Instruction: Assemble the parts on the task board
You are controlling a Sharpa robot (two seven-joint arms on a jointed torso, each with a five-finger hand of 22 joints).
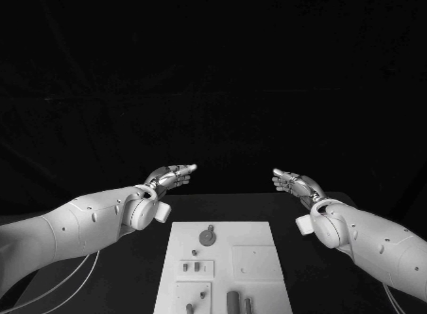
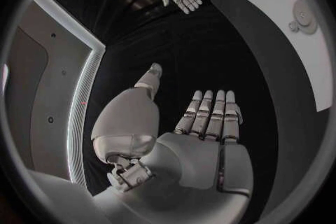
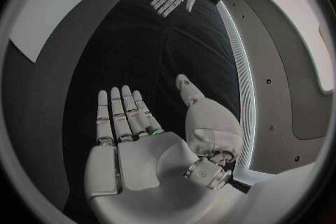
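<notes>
Two white robot arms are reaching over a black bench point(image 1: 128, 275), and both hands are hovering beyond the far edge of the white task board point(image 1: 260, 235), well apart from it and from each other. The left hand point(image 1: 169, 176) is holding nothing, its fingers point(image 2: 210, 115) lying straight and slightly apart, palm open. The right hand point(image 1: 297, 183) is likewise holding nothing, its fingers point(image 3: 122, 115) stretched out and a little spread.

The task board is lying flat in the middle of the bench, between the two forearms. A round disc-shaped part point(image 1: 207, 237) is sitting near the board's far end. Small pieces point(image 1: 192, 266) are resting in a square panel on the left side, and longer rod-like parts point(image 1: 232, 302) are lying toward the near end.

Whether these parts are already sitting in their final seats or are lying loose and waiting to be fitted is hard to judge; the scene is fitting either stage. The board's near end is being cut off by the picture's edge, and the smallest pieces are too tiny to identify
</notes>
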